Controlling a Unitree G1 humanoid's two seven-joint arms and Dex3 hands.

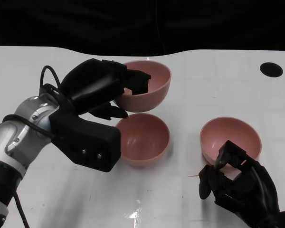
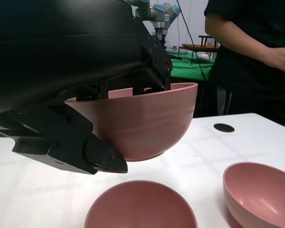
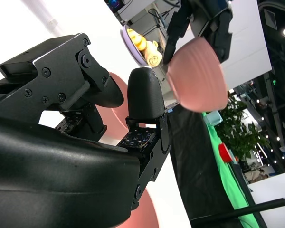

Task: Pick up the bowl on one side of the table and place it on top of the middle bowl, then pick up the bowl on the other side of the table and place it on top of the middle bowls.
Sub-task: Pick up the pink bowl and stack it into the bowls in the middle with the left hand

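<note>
- Your left hand (image 1: 97, 88) holds a pink bowl (image 1: 147, 85) up off the white table (image 1: 213, 85) — fingers go over the rim into the bowl and more fingers press on its outside wall, so the rim is clamped between them.
- In the left wrist view you can see that bowl (image 2: 149, 121) in the air, with clear space under it and the middle bowl (image 2: 140, 206) down on the table below.
- The held bowl sits at about 12 o'clock from the middle bowl (image 1: 143, 138). In the head view their edges seem to overlap a little.
- The held bowl tips a bit, with its open side facing up.
- The middle bowl stands upright on the table, open side up.
- A third pink bowl (image 1: 231, 138) stands upright at 3 o'clock from the middle bowl, well apart from it.
- Your right hand (image 1: 240, 183) is at about 6 o'clock from that third bowl, just beside its near rim. Its fingers are apart and hold nothing — whether the tips touch the rim, you cannot tell.
- A black round dot (image 1: 270, 69) is on the table at the far right.
- A person in a dark top (image 2: 247, 52) stands past the table.
</note>
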